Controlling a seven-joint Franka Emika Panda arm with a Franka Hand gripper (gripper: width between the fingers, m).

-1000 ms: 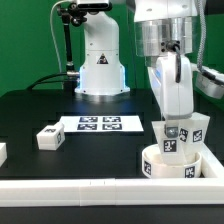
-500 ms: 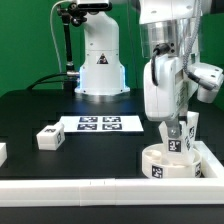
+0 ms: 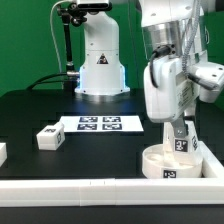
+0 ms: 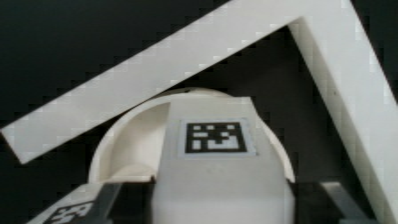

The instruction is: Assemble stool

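The round white stool seat lies at the front on the exterior view's right, in the corner of the border rails. My gripper is shut on a white tagged leg and holds it upright, with its lower end at the seat's top. In the wrist view the leg fills the middle between my dark fingers. The seat's rim curves behind it. A second loose leg lies on the black table at the exterior view's left.
The marker board lies flat mid-table. White border rails run along the front and the right side, and meet in a corner in the wrist view. Another white part sits at the far left edge.
My wrist has turned about its vertical axis with the leg in its grip, and the leg has moved slightly sideways at the same height. The loose leg has not moved.
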